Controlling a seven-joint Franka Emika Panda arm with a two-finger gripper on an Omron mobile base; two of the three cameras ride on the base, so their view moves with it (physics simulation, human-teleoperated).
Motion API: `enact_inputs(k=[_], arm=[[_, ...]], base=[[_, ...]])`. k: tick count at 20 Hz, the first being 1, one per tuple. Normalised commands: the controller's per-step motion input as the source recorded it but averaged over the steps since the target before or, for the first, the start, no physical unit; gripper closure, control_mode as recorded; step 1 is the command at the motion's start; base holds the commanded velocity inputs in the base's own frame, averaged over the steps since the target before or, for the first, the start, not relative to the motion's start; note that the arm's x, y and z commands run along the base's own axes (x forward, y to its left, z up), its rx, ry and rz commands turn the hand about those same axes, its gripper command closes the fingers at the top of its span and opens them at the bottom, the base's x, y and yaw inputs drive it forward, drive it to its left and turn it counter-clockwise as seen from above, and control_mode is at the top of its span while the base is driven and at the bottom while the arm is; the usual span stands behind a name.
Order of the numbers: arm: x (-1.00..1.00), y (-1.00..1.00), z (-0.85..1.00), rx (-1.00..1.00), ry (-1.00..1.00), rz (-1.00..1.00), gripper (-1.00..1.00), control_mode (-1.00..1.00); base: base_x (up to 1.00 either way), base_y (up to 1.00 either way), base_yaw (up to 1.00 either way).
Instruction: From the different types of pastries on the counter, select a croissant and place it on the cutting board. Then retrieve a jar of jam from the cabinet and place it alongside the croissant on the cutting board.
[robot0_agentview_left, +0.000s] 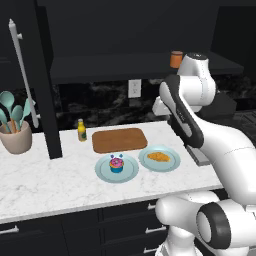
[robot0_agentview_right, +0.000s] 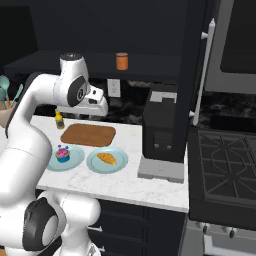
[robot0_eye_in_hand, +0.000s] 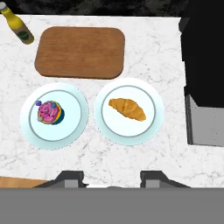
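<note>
gripper (robot0_eye_in_hand: 111, 177) hangs high over the counter (robot0_eye_in_hand: 144, 166), looking straight down; its two dark tips show at the bottom of the hand view w/ nothing between them, spread wide apart, holding nothing. croissant (robot0_eye_in_hand: 127, 109) lies flat on the rh pale blue plate (robot0_eye_in_hand: 105, 127), roughly centred, long axis slanting. cupcake (robot0_eye_in_hand: 49, 112) w/ pink frosting sits on the lh plate (robot0_eye_in_hand: 30, 131); the two plates are just beside each other, rims nearly touching. cutting board (robot0_eye_in_hand: 80, 52) lies bare behind both plates, near but apart from them. yellow bottle (robot0_eye_in_hand: 17, 25) w/ dark cap stands just off the board's left end. in left base view the jar of jam (robot0_agentview_left: 176, 59) stands upright on the cabinet shelf (robot0_agentview_left: 100, 67), up above the counter and partly behind the arm's upper joint; right base view has it on the same shelf, to the right of the arm's head. a black appliance (robot0_agentview_right: 161, 127) stands on the counter right of the croissant plate, w/ a stove (robot0_agentview_right: 222, 170) beyond it. a beige holder w/ teal utensils (robot0_agentview_left: 15, 125) sits at the counter's far left, well apart from the plates.
</note>
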Motion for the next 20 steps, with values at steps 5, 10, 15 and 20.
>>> enact_inputs(k=[5,10,15,20], arm=[[0.00,0.00,0.00,0.00,0.00,0.00,-1.00,-1.00],[0.00,0.00,0.00,0.00,0.00,0.00,-1.00,-1.00],[-0.35,-0.13,0.00,0.00,0.00,0.00,-1.00,-1.00],[-0.71,-0.56,0.14,0.00,-0.09,0.00,-1.00,-1.00]], base=[[0.00,0.00,0.00],[0.00,0.00,0.00],[0.00,0.00,0.00],[0.00,0.00,0.00]])
